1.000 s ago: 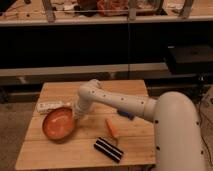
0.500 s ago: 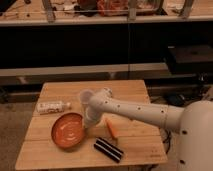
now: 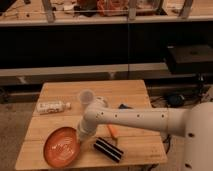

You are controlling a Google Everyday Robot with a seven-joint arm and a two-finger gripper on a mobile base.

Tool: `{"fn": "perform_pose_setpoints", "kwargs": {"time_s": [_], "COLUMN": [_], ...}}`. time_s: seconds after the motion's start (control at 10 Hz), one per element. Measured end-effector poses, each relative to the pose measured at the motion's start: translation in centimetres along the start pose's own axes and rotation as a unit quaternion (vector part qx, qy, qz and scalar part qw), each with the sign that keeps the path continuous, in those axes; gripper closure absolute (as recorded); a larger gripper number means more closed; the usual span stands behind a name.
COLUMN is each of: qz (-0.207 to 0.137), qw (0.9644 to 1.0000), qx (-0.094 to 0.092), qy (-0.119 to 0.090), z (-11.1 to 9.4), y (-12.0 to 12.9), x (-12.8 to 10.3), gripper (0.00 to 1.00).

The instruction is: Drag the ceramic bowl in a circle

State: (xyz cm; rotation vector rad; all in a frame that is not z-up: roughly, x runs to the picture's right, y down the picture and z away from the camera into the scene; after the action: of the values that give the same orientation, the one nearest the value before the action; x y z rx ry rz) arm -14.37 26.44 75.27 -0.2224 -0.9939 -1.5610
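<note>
The ceramic bowl [image 3: 62,146] is a wide, shallow orange-red bowl with pale markings inside. It sits near the front left corner of the wooden table [image 3: 95,95]. My white arm reaches in from the right across the table. The gripper [image 3: 81,134] is at the bowl's right rim, pointing down, and touches or grips the edge. The arm's wrist hides the fingers.
A clear plastic bottle [image 3: 52,106] lies on its side at the table's left. A small clear cup [image 3: 86,96] stands behind the arm. An orange carrot-like item [image 3: 113,131] and a black-and-white striped object [image 3: 108,149] lie right of the bowl. Dark shelving stands behind the table.
The bowl has been dragged from the table's left-middle toward the front left corner, along with the gripper. The arm has swung forward.
</note>
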Motion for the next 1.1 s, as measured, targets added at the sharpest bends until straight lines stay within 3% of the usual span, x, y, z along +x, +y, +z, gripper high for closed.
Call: {"fn": "perform_pose_setpoints", "kwargs": {"time_s": [0.2, 0.3, 0.6, 0.8, 1.0, 1.1], "qz": [-0.023, -0.05, -0.117, -0.156, -0.163, -0.155], "qw": [0.9997, 0.9987, 0.993, 0.9877, 0.9865, 0.9879], "qx": [-0.005, -0.007, -0.006, 0.0, 0.001, 0.001], "qy": [-0.005, -0.009, -0.015, -0.015, -0.014, -0.013], "z": [0.2, 0.5, 2.4, 4.1, 4.9, 5.3], "y": [-0.8, -1.6, -5.9, -10.1, -11.6, -11.8], "x": [0.1, 0.5, 2.8, 6.2, 10.1, 11.8], "gripper": [1.0, 1.0, 1.0, 1.0, 1.0, 1.0]}}
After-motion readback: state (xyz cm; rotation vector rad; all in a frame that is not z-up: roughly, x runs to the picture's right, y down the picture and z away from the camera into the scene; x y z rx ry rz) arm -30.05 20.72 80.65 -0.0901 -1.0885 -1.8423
